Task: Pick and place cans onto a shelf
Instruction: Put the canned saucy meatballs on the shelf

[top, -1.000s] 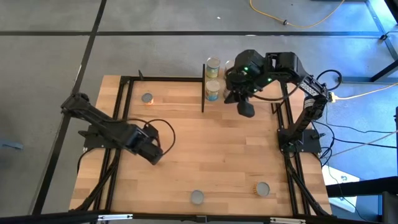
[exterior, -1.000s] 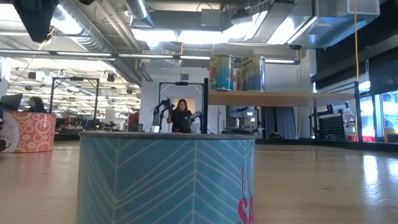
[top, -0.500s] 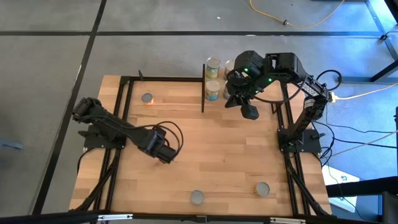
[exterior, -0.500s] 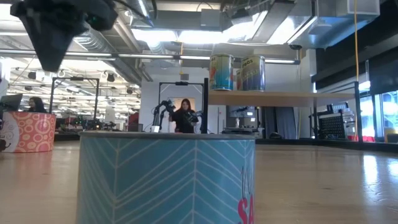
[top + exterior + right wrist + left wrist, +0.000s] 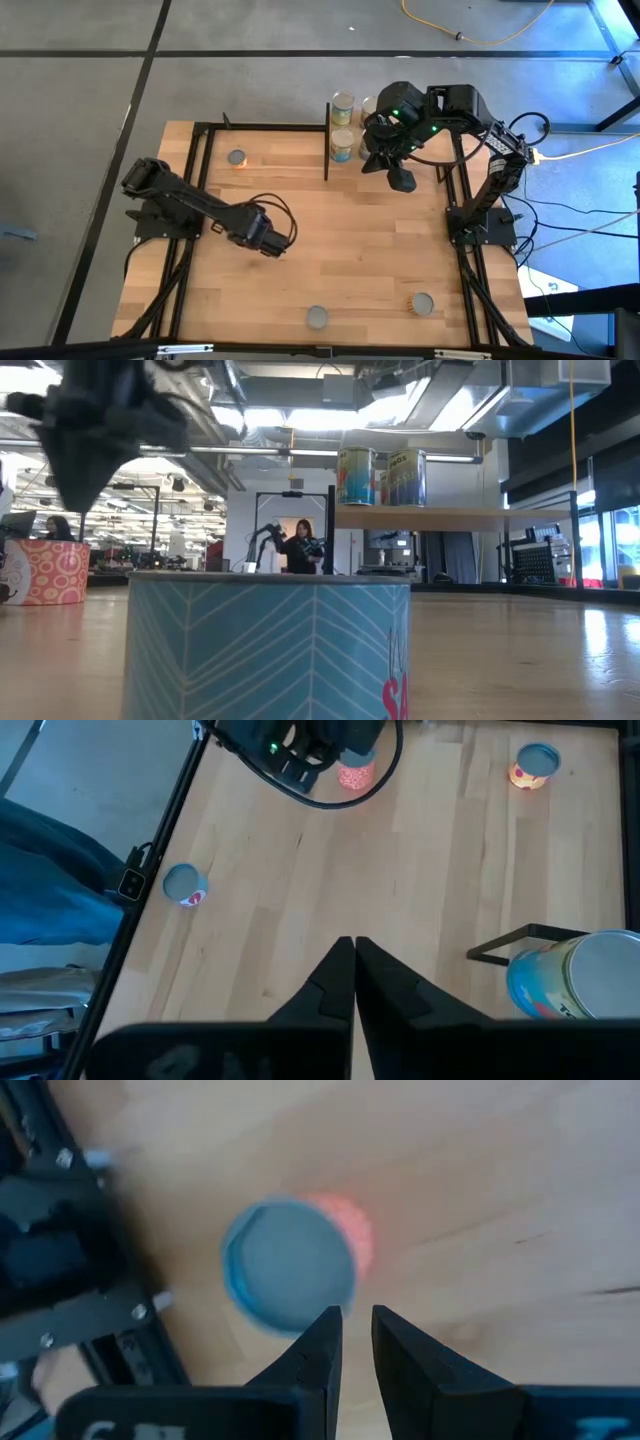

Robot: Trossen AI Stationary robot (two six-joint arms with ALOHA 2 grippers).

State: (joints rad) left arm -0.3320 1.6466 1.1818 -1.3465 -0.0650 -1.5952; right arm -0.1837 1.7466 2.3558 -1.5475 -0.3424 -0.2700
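A can (image 5: pixel 290 1275) with a grey top, blue rim and orange-red label stands on the table right below my left gripper (image 5: pixel 357 1315), whose fingers are a narrow gap apart and point down, clear of it. In the high view my left gripper (image 5: pixel 270 243) hides this can. My right gripper (image 5: pixel 402 180) hangs shut and holds nothing beside the shelf (image 5: pixel 470 517), which carries four cans (image 5: pixel 357 475) (image 5: pixel 405 477). More cans stand on the table: one far left (image 5: pixel 236 158), one at the front middle (image 5: pixel 317 317), one at the front right (image 5: pixel 423 304).
Black frame rails (image 5: pixel 205 150) run along both sides of the table, and the shelf's black post (image 5: pixel 327 140) stands at the far middle. The teal front can (image 5: pixel 270 645) fills the low view. Bare wood (image 5: pixel 350 240) lies between the arms. A person stands in the room behind.
My left gripper has come down and gone a little toward the table's right edge, rolling as it went. It now hangs over the orange-red can. In the low view it has sunk into the picture from above.
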